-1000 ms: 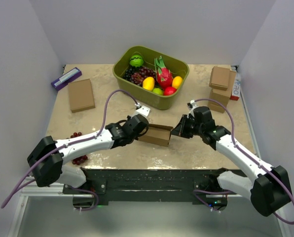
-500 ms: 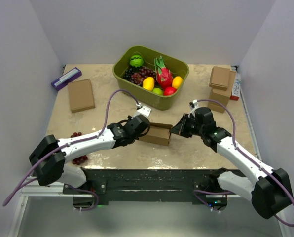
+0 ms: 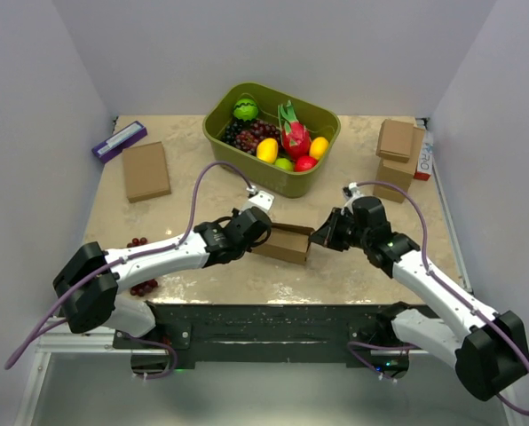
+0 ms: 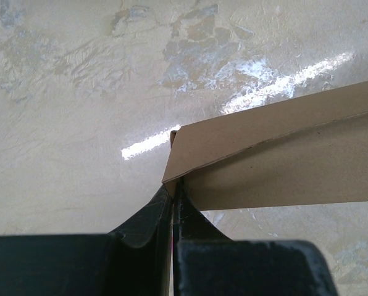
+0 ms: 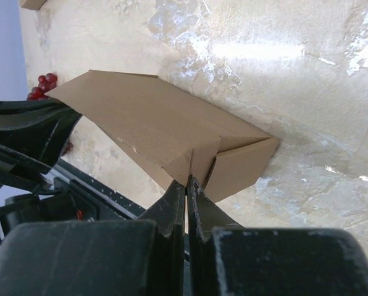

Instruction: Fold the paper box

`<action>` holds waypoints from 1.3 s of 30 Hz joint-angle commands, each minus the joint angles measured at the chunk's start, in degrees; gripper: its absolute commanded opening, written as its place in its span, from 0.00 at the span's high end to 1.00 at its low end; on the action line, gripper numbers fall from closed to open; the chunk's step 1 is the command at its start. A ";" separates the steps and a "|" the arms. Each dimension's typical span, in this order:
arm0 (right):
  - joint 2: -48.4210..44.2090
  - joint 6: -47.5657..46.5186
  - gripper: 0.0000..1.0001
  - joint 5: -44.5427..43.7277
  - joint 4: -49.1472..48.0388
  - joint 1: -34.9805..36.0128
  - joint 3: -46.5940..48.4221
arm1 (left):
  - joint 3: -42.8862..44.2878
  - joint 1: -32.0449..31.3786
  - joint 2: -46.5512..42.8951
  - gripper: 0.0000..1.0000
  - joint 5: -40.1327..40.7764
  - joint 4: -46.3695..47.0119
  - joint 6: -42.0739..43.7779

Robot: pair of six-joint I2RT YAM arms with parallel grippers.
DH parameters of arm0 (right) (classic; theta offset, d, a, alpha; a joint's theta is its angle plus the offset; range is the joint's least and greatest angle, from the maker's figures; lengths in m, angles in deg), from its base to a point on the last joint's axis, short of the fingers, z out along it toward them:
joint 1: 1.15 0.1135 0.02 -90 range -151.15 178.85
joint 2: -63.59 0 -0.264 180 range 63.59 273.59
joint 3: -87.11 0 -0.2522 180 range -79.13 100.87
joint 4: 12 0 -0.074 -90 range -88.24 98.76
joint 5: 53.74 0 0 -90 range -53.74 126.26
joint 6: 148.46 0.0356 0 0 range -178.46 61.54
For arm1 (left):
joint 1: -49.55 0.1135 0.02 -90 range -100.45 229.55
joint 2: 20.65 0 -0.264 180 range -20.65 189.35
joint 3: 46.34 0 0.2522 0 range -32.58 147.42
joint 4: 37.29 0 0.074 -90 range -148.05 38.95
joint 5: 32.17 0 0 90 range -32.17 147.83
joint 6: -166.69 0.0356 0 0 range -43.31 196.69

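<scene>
At left, left tool [image 4: 173, 188] clamped on the left-end corner flap of paper box [image 3: 282, 242]; box sits mid-tabletop [image 3: 353, 275], long axis running left-right between the arms; right tool [image 5: 186, 182] pinched closed on the right-end flap; each arm holds its nearer end, so the fold likely works inward.

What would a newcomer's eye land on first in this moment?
The two arms meet in the middle of the scene, where the left gripper and the right gripper each pinch one end of the partly folded paper box. Just behind it, the green bin stands out, full of bright fruit.
</scene>
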 commanded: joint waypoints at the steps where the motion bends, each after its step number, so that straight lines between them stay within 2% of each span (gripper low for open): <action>1: -2.69 -1.79 1.00 -3.05 -2.12 -0.14 -3.56 | -0.90 -0.30 1.85 1.00 -2.21 -4.60 0.17; 5: -2.17 -1.78 1.00 -2.96 -4.15 0.21 -5.42 | -0.89 -0.57 1.85 1.00 -2.48 -4.42 -0.09; 14: -2.35 -4.16 1.00 -7.00 -1.69 2.67 -6.48 | -0.54 -0.66 1.94 1.00 -3.88 -3.45 -0.53; 21: 1.69 -3.11 1.00 -16.57 0.94 12.42 -4.72 | -0.28 -0.66 1.67 1.00 -4.76 -2.75 -0.62; 29: 1.44 -3.45 1.00 -22.30 8.41 13.40 -1.83 | -0.98 -0.66 1.15 1.00 -4.06 -3.36 -0.97; 31: -1.09 -3.81 0.86 -22.12 10.60 13.40 0.28 | -0.98 -0.66 1.15 1.00 -3.88 -3.54 -1.06; 32: -1.98 -3.81 0.70 -22.21 11.31 13.40 1.07 | -0.98 -0.66 1.15 1.00 -3.88 -3.71 -0.97; 35: -5.23 -3.72 0.46 -22.56 14.47 13.40 4.59 | -0.81 -0.66 1.67 1.00 -3.88 -3.80 -0.88; 39: -7.09 -1.97 0.36 -23.00 16.59 13.31 8.10 | -0.63 -0.66 1.85 1.00 -3.79 -3.89 -0.80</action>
